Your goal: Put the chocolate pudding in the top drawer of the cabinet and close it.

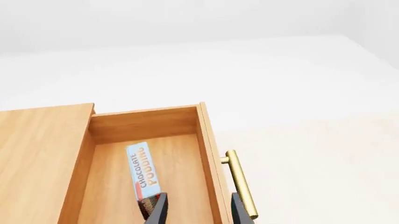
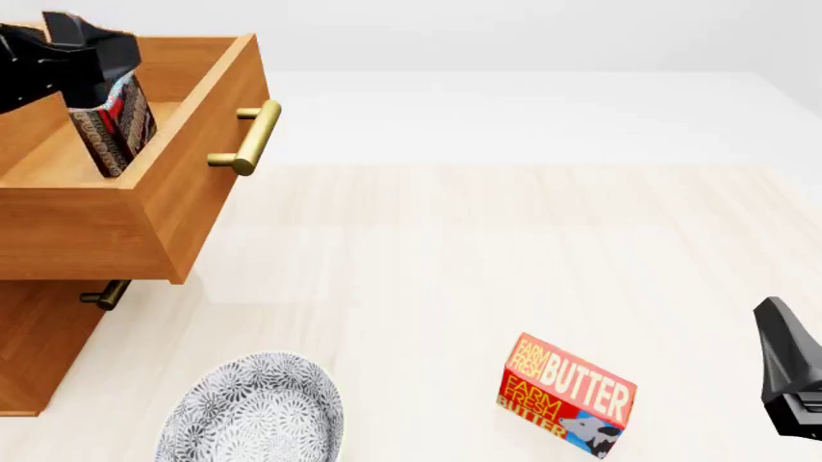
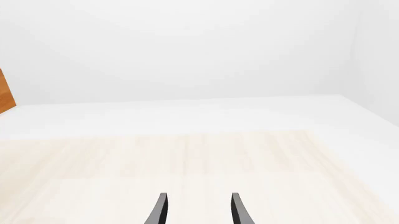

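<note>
Honey-brown wood fills the 10 o'clock corner of the front view: the cabinet (image 2: 38,356) with its top drawer (image 2: 154,207) pulled well out, brass handle (image 2: 253,137) toward the table centre.

The left gripper (image 2: 92,67) sits over the open drawer. The chocolate pudding (image 2: 118,125) rests inside the drawer walls, already let go. In the left wrist view the box (image 1: 145,179) lies on the drawer floor. Jaws appear open, their tips at the frame edge.

Step in hand, by my reading: move the gripper away to close the drawer. To do it well, lift straight up clear of the drawer walls, then push the front panel to close.

The right gripper (image 3: 196,210) idles at 4 o'clock, jaws apart, holding nothing.

Also on the table: butter box (image 2: 567,396) at 5 o'clock, patterned plate (image 2: 250,409) at 7 o'clock, cut by the frame.

Hidden: the left arm is cropped at the corner; the lower drawer handle (image 2: 103,294) is mostly shadowed under the open drawer.
</note>
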Robot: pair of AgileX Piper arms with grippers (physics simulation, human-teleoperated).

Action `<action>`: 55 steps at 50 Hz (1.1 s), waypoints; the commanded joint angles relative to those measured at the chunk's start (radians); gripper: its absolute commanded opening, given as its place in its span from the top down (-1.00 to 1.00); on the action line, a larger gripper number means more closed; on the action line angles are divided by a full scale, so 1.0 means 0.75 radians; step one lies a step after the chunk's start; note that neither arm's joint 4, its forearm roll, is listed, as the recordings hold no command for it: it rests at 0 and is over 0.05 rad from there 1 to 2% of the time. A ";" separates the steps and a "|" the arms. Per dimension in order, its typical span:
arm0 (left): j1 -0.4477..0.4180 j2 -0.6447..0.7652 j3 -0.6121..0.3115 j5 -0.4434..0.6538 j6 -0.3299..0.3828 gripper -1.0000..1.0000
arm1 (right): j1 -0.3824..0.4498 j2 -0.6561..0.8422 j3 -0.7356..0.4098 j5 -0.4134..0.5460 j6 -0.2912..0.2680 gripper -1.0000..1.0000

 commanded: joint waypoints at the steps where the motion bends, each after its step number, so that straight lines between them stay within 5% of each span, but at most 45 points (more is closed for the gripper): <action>1: -0.069 -0.029 -0.070 0.070 0.005 -1.00 | 0.000 0.000 0.000 0.000 0.000 -1.00; 38: -0.328 0.115 -0.275 0.165 0.037 -1.00 | 0.000 0.000 0.000 0.000 0.000 -1.00; 55: -0.517 0.252 -0.342 0.161 -0.116 -1.00 | 0.000 0.000 0.000 0.000 0.000 -1.00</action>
